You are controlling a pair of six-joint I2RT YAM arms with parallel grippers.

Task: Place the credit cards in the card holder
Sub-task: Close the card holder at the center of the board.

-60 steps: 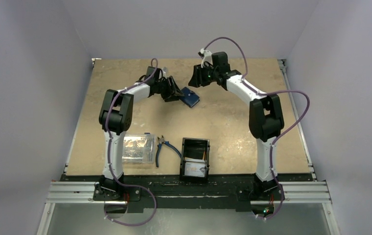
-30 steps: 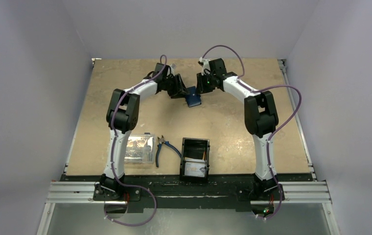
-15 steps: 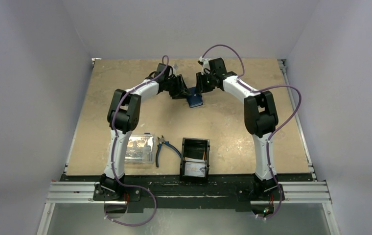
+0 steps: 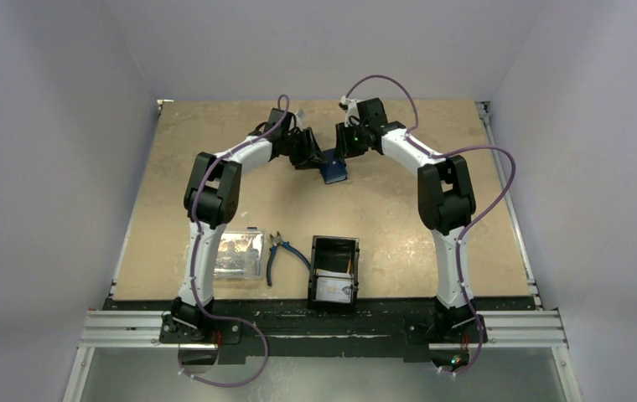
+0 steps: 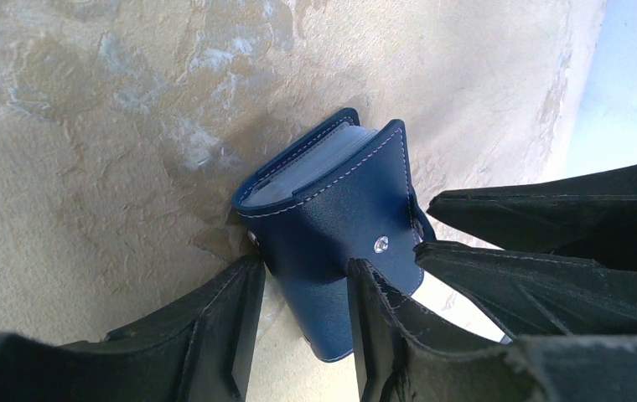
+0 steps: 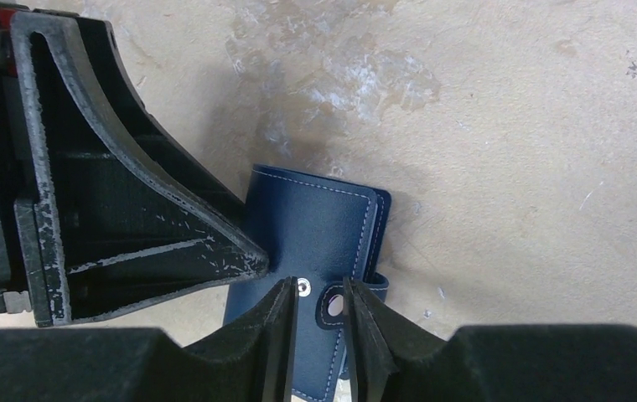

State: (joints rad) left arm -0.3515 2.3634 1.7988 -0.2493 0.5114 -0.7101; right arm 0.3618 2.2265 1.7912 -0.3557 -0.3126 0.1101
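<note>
The navy blue folding card holder (image 4: 330,170) sits far centre on the beige table (image 4: 432,209). The left gripper (image 5: 302,272), half open, clamps its body. The right gripper (image 6: 319,293), jaws narrow, flanks the snap tab (image 6: 332,306); grip unconfirmed. A white credit card (image 4: 334,290) lies in the black tray (image 4: 333,244).

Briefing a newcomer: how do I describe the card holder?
At the far middle of the tan table, between the left gripper and right gripper, lies the card holder. It is the only navy wallet, white-stitched with a snap; the tray at the near edge is black.
</note>
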